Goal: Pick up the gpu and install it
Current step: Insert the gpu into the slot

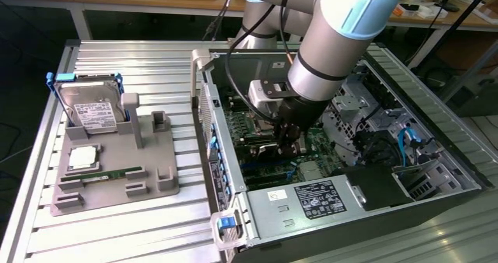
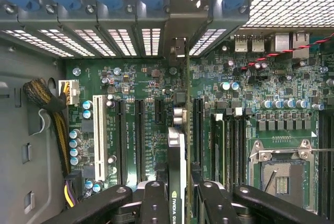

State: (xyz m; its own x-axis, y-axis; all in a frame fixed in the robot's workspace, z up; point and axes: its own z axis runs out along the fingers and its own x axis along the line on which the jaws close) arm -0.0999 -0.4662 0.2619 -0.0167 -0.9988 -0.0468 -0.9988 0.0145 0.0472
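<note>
My black two-fingered gripper point(image 2: 177, 195) is clamped on the thin black gpu card point(image 2: 177, 145) with its green board edge. The card stands edge-on between the fingers, inside the open grey computer case point(image 1: 459, 175). The green motherboard point(image 2: 261, 83) lies directly beneath the gripper. The card's far end reaches the case's vented rear wall point(image 2: 130, 41) ahead of the fingers.

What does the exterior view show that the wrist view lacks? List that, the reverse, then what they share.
Exterior view: the grey fixture holding a hard drive and memory stick, plus the power supply. Wrist view: the gpu edge-on, gripped by the tool, a white slot and the CPU socket. Shared: the tool and the motherboard inside the open case.
</note>
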